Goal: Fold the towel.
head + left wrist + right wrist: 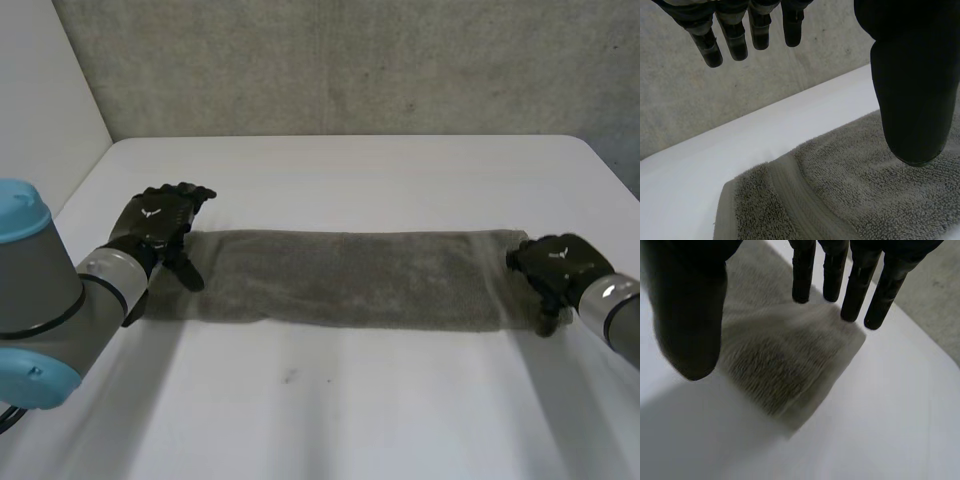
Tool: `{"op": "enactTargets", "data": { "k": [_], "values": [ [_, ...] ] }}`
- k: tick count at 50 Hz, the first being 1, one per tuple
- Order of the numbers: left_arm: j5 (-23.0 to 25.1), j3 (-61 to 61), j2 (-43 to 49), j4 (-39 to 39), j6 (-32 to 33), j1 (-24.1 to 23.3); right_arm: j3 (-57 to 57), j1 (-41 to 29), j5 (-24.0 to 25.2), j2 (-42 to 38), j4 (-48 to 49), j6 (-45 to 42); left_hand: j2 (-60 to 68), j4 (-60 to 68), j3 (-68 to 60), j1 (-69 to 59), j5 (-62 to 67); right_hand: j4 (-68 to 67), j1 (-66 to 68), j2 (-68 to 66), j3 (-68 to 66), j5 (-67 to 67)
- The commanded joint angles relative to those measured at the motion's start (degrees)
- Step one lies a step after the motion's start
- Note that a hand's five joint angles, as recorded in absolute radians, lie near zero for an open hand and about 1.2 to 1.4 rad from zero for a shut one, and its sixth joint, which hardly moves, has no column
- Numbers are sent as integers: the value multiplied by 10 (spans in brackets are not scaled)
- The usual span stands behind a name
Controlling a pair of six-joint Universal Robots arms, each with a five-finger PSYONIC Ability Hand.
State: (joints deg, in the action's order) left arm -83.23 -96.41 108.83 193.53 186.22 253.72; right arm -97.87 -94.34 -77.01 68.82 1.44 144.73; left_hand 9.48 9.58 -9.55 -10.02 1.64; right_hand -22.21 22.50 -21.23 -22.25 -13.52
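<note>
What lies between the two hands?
In the head view, only the grey towel, a long strip on the table running from the left hand to the right hand.

White table (330, 420) — smooth top, far right corner rounded. Behind it stands a grey concrete wall (350, 60), mottled and rough; a plain white panel (40, 90) closes the left side and meets that wall in a corner. One small dark mark (289, 377) on the tabletop near the front — nature unclear.
</note>
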Motion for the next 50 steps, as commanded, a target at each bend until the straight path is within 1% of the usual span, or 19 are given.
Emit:
{"op": "enactTargets", "data": {
  "k": [1, 5, 6, 7, 8, 14, 23, 25, 26, 28, 29, 30, 31, 34, 36, 37, 39, 44, 50],
  "values": [
    [-1, -4, -1, 19, -2, 0, -23, 8, -2, -47, 72, -34, 5, 4, -5, 0, -16, -101, 98, -110, -100, -87],
    [-1, -7, -1, 19, -2, -2, -20, 21, -2, -69, 77, -45, 5, 4, -5, 0, -16, -208, 205, -218, -208, -195],
    [-1, -7, -1, 19, -2, -2, -15, 29, -4, -77, 74, -54, 5, 4, -5, 0, -16, -380, 377, -390, -380, -367],
    [-1, -9, -1, 18, -2, -2, -14, 29, -4, -77, 74, -54, 5, 4, -5, 0, -16, -382, 379, -391, -381, -369],
    [-1, -12, -2, 18, -2, -2, -8, 41, -7, -79, 74, -60, 5, 4, -5, 0, -16, -576, 573, -586, -576, -563],
    [0, -18, -3, 19, -2, -2, 19, 108, -41, -41, 79, -78, 5, 4, -5, 0, -16, -578, 575, -588, -578, -565],
    [-1, -18, -14, 19, -2, -1, 73, 117, -77, -25, 67, -174, 5, 4, -5, 0, -16, -578, 575, -588, -578, -565],
    [0, -18, -14, 19, -2, -1, 101, 60, -96, -19, 66, -174, 6, 5, -5, 0, -16, -578, 575, -588, -578, -565],
    [-1, -18, -15, 19, -2, -1, 102, 60, -96, -19, 66, -174, 6, 5, -5, 0, -16, -578, 575, -588, -578, -565],
    [-1, -18, -15, 19, -2, 0, 151, -51, -106, -22, 66, -151, 5, 4, -5, 0, -16, -578, 575, -588, -578, -565],
    [-1, -19, -15, 19, -2, -1, 152, -52, -106, -22, 66, -151, 5, 4, -5, 0, -16, -578, 575, -588, -578, -565],
    [-2, -19, -14, 19, -2, -1, 172, -99, -107, -30, 66, -138, 5, 4, -5, 0, -16, -578, 575, -588, -578, -565],
    [-2, -19, -14, 19, -2, -1, 189, -143, -106, -39, 67, -127, 5, 4, -5, 0, -16, -578, 575, -588, -578, -565],
    [-2, -23, -15, 19, -2, -1, 202, -183, -100, -48, 69, -120, 5, 4, -5, 0, -16, -578, 575, -588, -578, -565],
    [-2, -24, -15, 19, -2, -1, 231, -276, -96, -72, 72, -115, 5, 4, -5, 0, -16, -578, 575, -588, -578, -565],
    [-2, -24, -16, 19, -2, 0, 231, -277, -96, -72, 72, -115, 5, 4, -5, 0, -16, -578, 575, -588, -578, -565],
    [-2, -24, -16, 19, -2, 0, 264, -351, -83, -118, 71, -109, 5, 4, -5, 0, -16, -578, 575, -588, -578, -565],
    [-2, -25, -15, 19, -2, 0, 308, -417, -62, -186, 66, -94, 5, 4, -5, 0, -16, -578, 575, -588, -578, -565],
    [-1, -26, -15, 19, -2, 1, 341, -454, -56, -250, 65, -76, 5, 4, -5, 0, -16, -578, 575, -588, -578, -565]
  ]
}}
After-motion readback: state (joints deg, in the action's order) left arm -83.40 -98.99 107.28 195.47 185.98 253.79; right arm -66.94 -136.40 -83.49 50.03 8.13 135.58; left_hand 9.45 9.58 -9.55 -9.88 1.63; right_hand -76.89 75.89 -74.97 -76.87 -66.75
